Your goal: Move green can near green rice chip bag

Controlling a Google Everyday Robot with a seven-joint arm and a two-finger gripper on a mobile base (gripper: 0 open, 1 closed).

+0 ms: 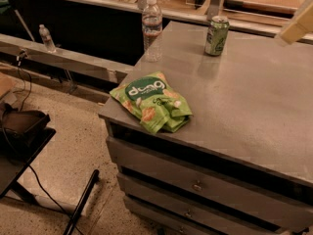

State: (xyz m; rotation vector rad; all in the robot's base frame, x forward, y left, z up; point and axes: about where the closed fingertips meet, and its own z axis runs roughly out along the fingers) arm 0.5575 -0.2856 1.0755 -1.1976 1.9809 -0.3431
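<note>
Grey drawers [195, 185] at 6 o'clock, under the grey table [254, 106]. Bag [151, 102] lies flat on the table's near-left corner, dark oval logo up, crumpled at its near end. Water bottle [152, 28] stands at 12 o'clock from the bag, by the table's left edge. Can [216, 35] stands upright toward the far edge, at 1 o'clock from the bag, well apart from it, right of the water bottle. Gripper [296, 26]: pale piece at the frame's 2 o'clock, cut off by the right edge, above the table, right of the can and apart from it. Open, closed or holding anything: cannot tell. Small bottle [47, 38] on the ledge at 10 o'clock, off the table.
</note>
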